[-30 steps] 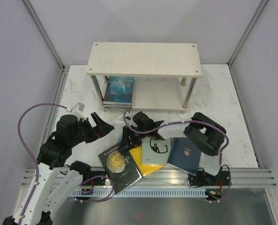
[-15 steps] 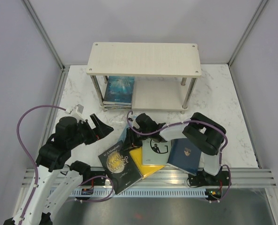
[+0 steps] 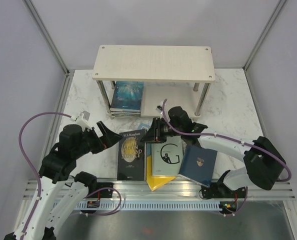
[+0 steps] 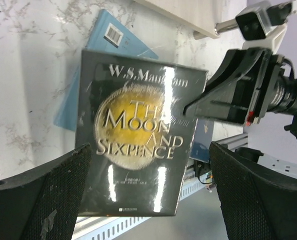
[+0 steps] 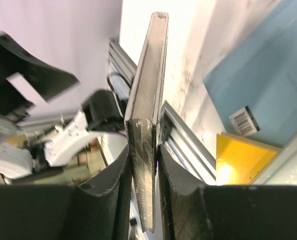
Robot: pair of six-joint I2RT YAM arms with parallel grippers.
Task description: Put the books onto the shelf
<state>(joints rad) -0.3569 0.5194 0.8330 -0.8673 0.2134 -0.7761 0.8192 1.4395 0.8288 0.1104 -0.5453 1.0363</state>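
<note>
My right gripper [image 3: 150, 134] [image 5: 144, 155] is shut on the edge of a black book [image 3: 132, 152] [image 4: 138, 135] [image 5: 148, 75] titled "The Moon and Sixpence" and holds it off the table. My left gripper [image 3: 108, 136] [image 4: 148, 150] stands open just left of that book, its fingers either side without touching. A light blue book [image 4: 103, 45] [image 5: 268, 85] lies on the table beneath. Yellow [image 3: 153, 176], white "G" [image 3: 169, 156] and navy [image 3: 198, 165] books lie near the front rail. The shelf [image 3: 153, 62] stands at the back, with a stack of books [image 3: 127, 96] on its lower board's left end.
The lower board [image 3: 168, 102] is bare to the right of the stack. A metal rail [image 3: 178, 192] runs along the near edge. Grey walls close in the marble table [image 3: 238, 100] on three sides.
My right gripper has shut on the black book, lifted it and turned it from slanted to straight, while the right arm stretched out to the right. The left arm barely moved.
</note>
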